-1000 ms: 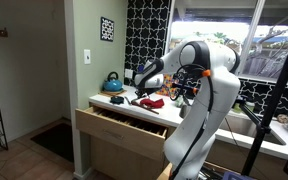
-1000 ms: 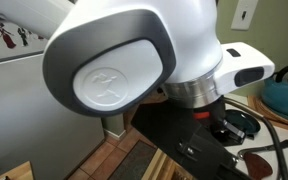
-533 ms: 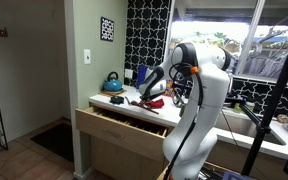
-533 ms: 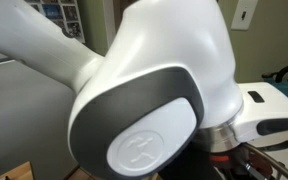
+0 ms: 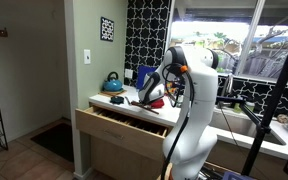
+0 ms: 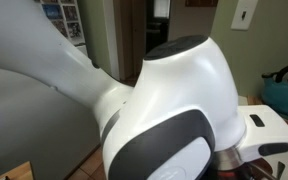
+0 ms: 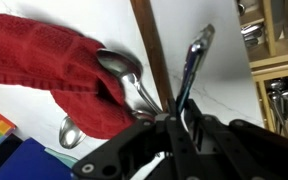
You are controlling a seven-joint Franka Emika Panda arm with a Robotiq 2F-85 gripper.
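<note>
In the wrist view my gripper (image 7: 182, 112) is shut on the end of a slim shiny metal utensil (image 7: 193, 60) that sticks out over the white marble counter (image 7: 219, 95). Beside it a red cloth (image 7: 54, 75) lies on the counter with two spoons (image 7: 124, 70) resting against it. In an exterior view the gripper (image 5: 144, 96) hangs low over the counter next to the red cloth (image 5: 155, 102). The other exterior view is about half filled by the white arm (image 6: 174, 110), and the gripper is hidden there.
An open wooden drawer (image 5: 124, 125) juts out under the counter; its cutlery compartments (image 7: 279, 95) show at the wrist view's right edge. A teal kettle (image 5: 114, 82) stands at the back of the counter, also seen in an exterior view (image 6: 286, 88). A blue object (image 5: 144, 74) stands behind the gripper.
The arm's upper links have swung left and folded in over the counter. The gripper has come down lower by the red cloth. The arm now covers about half of the close exterior view.
</note>
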